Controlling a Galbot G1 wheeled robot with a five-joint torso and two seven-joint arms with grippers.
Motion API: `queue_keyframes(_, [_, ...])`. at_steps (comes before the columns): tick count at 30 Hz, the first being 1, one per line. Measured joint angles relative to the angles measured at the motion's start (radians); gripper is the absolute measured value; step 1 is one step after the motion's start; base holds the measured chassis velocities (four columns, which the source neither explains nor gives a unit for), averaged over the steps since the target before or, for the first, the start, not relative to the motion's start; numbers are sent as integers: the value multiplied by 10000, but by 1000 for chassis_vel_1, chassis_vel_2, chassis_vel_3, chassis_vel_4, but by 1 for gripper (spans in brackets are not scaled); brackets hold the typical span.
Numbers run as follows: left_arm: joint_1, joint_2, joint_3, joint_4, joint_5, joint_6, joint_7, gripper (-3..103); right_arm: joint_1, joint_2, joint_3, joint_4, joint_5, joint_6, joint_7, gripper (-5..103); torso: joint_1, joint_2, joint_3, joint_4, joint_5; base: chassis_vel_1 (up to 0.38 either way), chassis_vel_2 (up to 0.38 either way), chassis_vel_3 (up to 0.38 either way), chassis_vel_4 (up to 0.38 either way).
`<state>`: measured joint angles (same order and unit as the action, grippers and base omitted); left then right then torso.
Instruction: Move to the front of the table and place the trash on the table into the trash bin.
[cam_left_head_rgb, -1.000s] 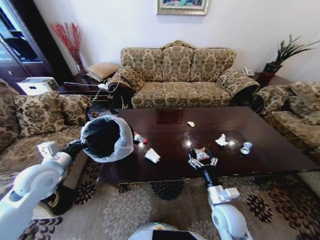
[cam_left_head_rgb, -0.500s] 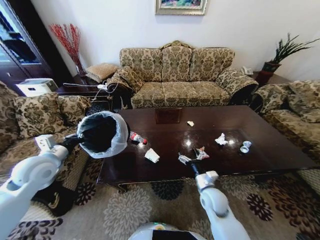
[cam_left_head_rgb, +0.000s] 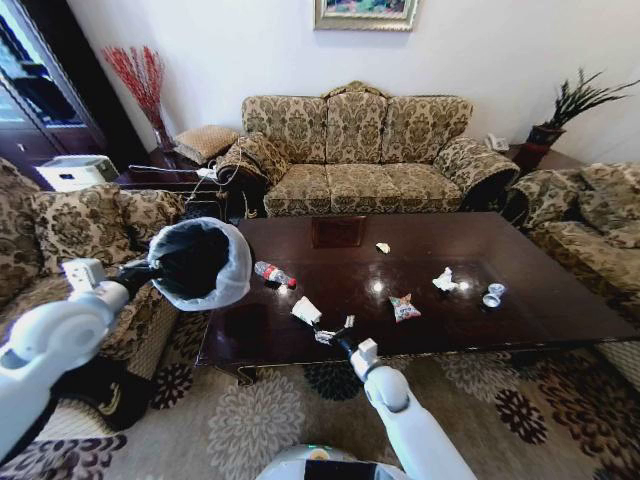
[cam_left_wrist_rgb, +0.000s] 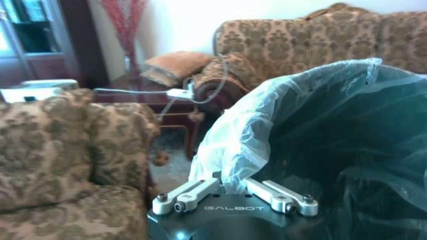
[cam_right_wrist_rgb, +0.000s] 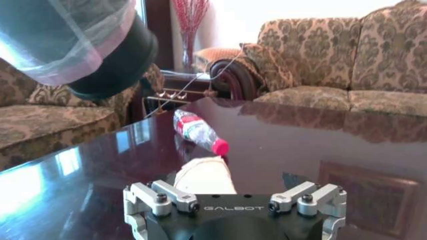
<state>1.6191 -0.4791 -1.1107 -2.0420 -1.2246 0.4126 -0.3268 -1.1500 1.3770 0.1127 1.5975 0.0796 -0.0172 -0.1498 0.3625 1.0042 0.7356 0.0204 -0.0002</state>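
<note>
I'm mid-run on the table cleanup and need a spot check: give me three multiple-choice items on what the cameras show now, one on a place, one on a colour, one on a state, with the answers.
1. Where is the trash bin?
A. Standing on the carpet
B. Held up by the left tool beside the table's end
C. On the sofa seat

2. What colour is the cap of the plastic bottle?
A. Red
B. Blue
C. Green

3. What is the right tool doing?
A. Gripping the snack wrapper
B. Shut on the bottle
C. Open, close by the white paper cup

Answers:
1 B: the left wrist view shows its fingers pinching the bag-lined rim, the bin tilted in the air.
2 A: the right wrist view shows a red cap.
3 C: its fingers are spread with nothing between them.
</note>
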Motion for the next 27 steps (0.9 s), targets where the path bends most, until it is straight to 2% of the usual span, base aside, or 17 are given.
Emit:
queue_keyframes(7, [27, 191, -83, 287, -146, -70, -133, 0, 516, 409, -292, -800, -244, 64, 494, 100, -1, 0, 0, 0, 0, 0, 0, 0, 0])
queue_keyframes(9, [-24, 96, 99, 156, -180, -80, -307, 0, 983, 749, -373, -1665, -272, 93, 775, 100, -1, 0, 0, -1, -1, 0, 0, 0, 0])
queue_keyframes(14, [-32, 226, 49, 110, -307, -81, -420, 0, 1198, 957, -670, -2048, 342, -222, 862, 100, 0, 0, 0, -2, 2, 0, 0, 0, 0])
queue_keyframes(20, [11, 210, -16, -9, -366, -82, -439, 0, 1308, 1197, -733, -2385, 291, -201, 893, 100, -1, 1, -1, -1, 3, 0, 0, 0, 0])
queue_keyframes(23, [13, 211, -4, -15, -372, -147, -475, 0, 1359, 1204, -752, -2425, 641, -444, 948, 101, -1, 1, -1, 0, 1, 0, 0, 0, 0])
queue_keyframes(27, [-82, 256, 60, 1, -401, -212, -520, 0, 1362, 1156, -749, -2438, 719, -468, 950, 90, -1, 1, -1, -2, 2, 0, 0, 0, 0])
